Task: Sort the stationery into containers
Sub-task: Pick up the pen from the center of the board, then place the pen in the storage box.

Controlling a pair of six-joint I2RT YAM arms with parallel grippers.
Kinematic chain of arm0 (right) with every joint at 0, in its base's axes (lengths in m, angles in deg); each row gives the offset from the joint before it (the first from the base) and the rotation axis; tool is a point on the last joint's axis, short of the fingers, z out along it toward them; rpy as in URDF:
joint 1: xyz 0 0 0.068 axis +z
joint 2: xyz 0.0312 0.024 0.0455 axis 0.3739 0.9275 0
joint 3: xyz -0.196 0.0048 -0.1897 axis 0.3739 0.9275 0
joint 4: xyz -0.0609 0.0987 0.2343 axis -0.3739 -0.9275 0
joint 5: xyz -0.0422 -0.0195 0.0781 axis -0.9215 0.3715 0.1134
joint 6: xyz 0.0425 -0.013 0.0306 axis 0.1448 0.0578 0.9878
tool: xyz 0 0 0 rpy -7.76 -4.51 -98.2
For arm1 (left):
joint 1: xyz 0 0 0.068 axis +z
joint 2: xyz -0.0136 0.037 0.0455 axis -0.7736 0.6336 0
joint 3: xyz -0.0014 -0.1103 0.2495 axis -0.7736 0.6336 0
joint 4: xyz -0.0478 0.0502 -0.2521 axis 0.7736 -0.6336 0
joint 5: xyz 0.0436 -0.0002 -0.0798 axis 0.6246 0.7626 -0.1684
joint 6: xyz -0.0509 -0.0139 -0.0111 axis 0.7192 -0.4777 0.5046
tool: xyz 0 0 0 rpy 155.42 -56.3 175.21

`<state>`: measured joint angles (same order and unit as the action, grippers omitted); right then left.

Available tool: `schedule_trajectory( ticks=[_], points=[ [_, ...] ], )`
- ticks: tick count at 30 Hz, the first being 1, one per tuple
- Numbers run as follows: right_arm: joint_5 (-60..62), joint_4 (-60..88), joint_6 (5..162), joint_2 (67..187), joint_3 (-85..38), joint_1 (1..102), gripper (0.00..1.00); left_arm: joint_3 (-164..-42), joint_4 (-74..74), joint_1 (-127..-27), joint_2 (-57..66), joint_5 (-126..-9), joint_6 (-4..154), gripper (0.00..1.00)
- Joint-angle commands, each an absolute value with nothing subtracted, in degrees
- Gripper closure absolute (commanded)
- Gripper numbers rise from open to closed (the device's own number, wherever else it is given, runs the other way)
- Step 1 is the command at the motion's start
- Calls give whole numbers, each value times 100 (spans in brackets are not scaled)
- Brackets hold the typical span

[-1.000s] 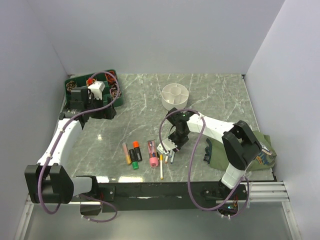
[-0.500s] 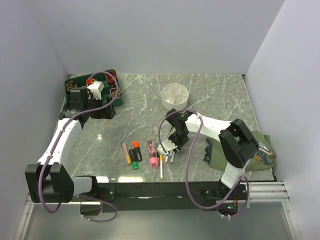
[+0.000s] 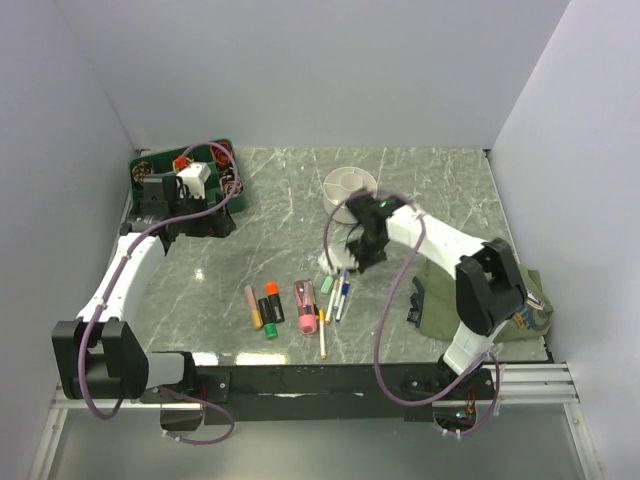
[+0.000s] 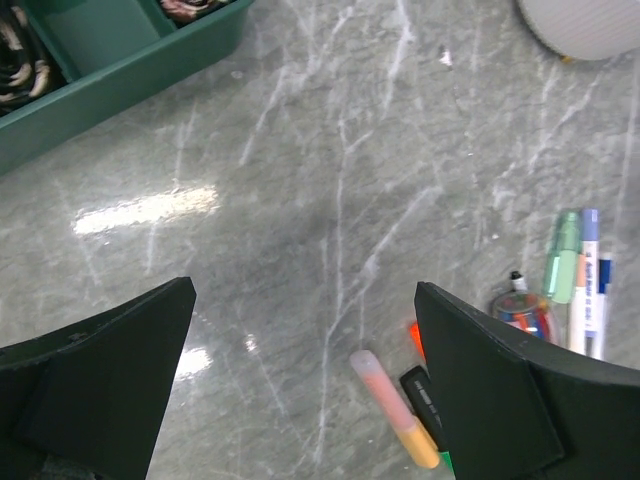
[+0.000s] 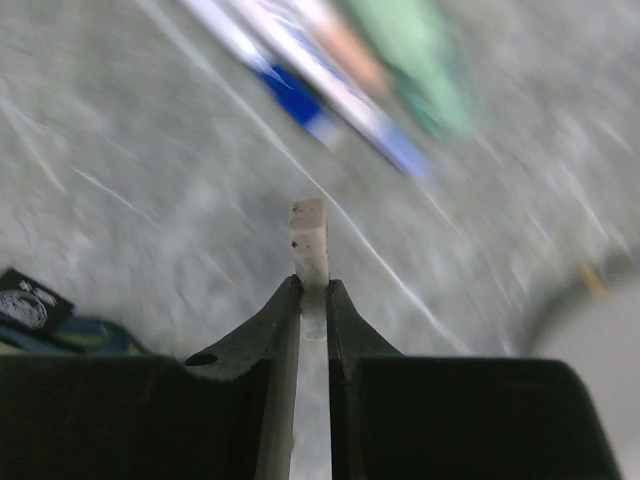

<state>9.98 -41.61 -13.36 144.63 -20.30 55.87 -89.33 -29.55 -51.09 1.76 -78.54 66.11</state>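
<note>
Care is needed at the rim: a white stick (image 5: 308,228) is pinched in the right pincer (image 5: 311,285), mid-tabletop, near the white bowl (image 3: 334,184) toward the far edge. It should be raised above the wall before release. The left pincer (image 4: 305,292) is spread.

**White Links, Black Joints, Purple Cables**

Both the left arm (image 3: 125,275) and right arm (image 3: 435,238) have white links joined by chunky black joint housings. 1 purple cable (image 3: 384,320) loops along each arm, up from the black base rail (image 3: 300,379). The left fingers (image 4: 95,380) are broad matte-black wedges; the right fingers (image 5: 270,330) are slim, black and tapered.
</note>
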Motion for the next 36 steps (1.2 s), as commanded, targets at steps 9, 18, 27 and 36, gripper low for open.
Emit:
schedule_trajectory(
  ticks=[9, 18, 27, 36],
  points=[
    [3749, -3599, 3784, 14586, -4631, 3190, 94, -10285, -2770, -5086, 1185, -8541, 6791, 1],
    [4557, -1620, 6536, 15473, -4850, 2714, 93, -11210, -2946, -5156, 1951, -8321, 6537, 1],
    [4172, -837, 7233, 16159, -5281, 2696, 92, -11140, -3034, -5419, 2031, -8092, 6387, 1],
    [3532, -1240, 6935, 16985, -6300, 2705, 91, -11096, -3025, -5499, 2092, -7855, 6185, 1]
  ],
)
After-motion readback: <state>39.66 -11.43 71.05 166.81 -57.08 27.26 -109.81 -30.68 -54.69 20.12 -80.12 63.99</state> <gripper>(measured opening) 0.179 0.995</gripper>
